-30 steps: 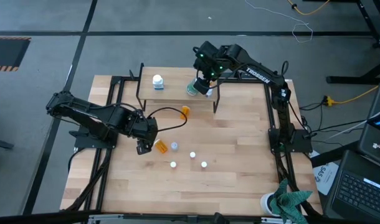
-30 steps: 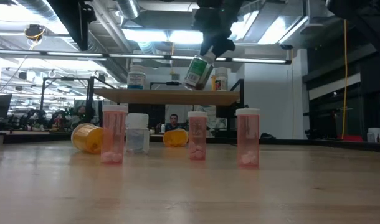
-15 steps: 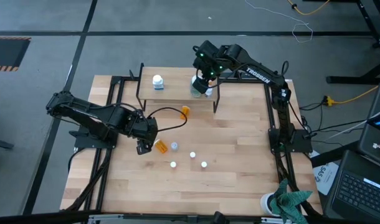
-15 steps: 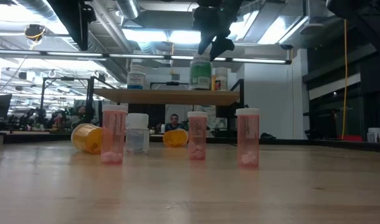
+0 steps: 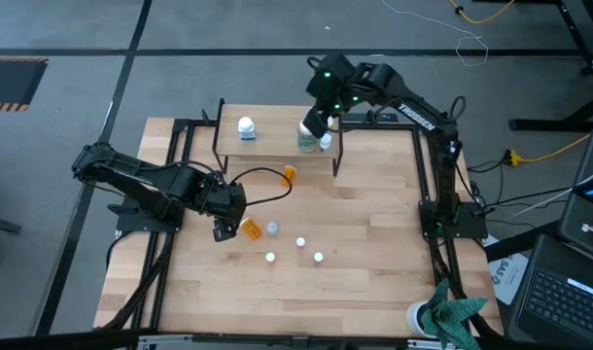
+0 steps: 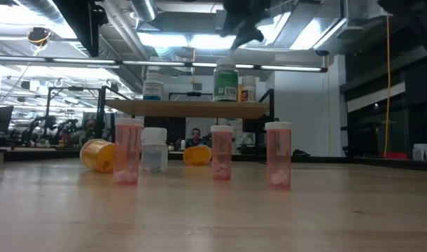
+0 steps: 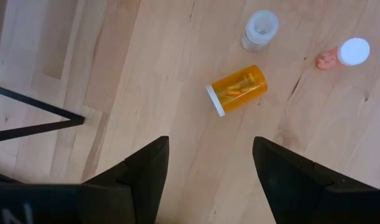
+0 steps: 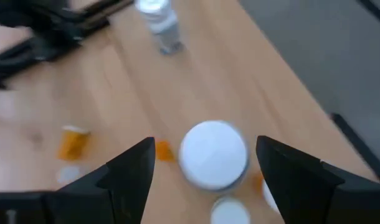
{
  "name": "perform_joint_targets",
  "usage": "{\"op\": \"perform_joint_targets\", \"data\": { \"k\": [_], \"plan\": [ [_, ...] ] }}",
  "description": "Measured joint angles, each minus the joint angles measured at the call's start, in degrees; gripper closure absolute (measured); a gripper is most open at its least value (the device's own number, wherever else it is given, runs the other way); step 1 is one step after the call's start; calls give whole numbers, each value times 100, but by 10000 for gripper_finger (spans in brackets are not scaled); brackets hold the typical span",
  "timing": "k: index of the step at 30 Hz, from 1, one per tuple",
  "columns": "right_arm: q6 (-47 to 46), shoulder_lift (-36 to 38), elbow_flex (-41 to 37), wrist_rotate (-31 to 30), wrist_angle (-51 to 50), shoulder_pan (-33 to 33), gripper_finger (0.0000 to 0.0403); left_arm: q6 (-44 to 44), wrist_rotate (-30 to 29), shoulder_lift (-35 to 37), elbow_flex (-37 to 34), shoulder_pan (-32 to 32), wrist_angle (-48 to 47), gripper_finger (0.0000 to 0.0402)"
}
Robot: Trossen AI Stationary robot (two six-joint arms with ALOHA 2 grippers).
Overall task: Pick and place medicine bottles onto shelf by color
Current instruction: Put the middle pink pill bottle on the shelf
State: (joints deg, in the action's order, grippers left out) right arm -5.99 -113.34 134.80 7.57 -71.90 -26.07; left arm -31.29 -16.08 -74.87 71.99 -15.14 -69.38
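Note:
A dark green bottle [image 6: 226, 82] with a white cap [image 8: 213, 154] stands upright on the small wooden shelf [image 6: 189, 107], beside an orange bottle [image 6: 248, 89]. A bluish-white bottle [image 5: 246, 127] stands at the shelf's left end. My right gripper [image 5: 318, 117] is open and empty above the green bottle, clear of it; it also shows in the low view [image 6: 243, 31]. My left gripper [image 7: 210, 143] is open and empty over the table, near an orange bottle [image 7: 237, 90] that lies on its side.
On the table stand a clear bottle [image 5: 272, 228] and three pink-filled bottles [image 5: 300, 241], [image 5: 269, 258], [image 5: 318, 258]. Another orange bottle [image 5: 288, 175] lies on its side just in front of the shelf. A white cup with teal cloth [image 5: 442, 316] sits at the near right corner.
My right gripper has brought the tilted green bottle upright, set it on the shelf and let go. It has then risen clear and drawn back a little toward the far right. The green bottle now stands on its own.

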Motion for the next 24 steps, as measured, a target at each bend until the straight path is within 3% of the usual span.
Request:
{"op": "perform_joint_targets", "data": {
  "k": [4,7,9,13,16,21,24],
  "plan": [
    [-136,270,0,865,-441,259,122,39,0,0,0,-3,0,174],
    [-132,401,-4,951,-856,749,122,39,2,0,0,-4,0,174],
    [-141,466,-4,656,-1152,1184,122,37,2,0,0,-4,0,174],
    [-268,440,-55,-564,-1661,2117,122,-86,17,0,0,-4,-1,174],
    [-627,433,-414,-1242,-1832,2652,122,-296,314,0,0,-4,-188,174],
    [-1361,484,-1350,-1386,-1739,3092,122,-457,674,0,0,-27,-1085,174],
    [-1548,490,-2163,-1392,-961,3209,122,-347,641,0,0,-150,-1121,174]
  ]
}}
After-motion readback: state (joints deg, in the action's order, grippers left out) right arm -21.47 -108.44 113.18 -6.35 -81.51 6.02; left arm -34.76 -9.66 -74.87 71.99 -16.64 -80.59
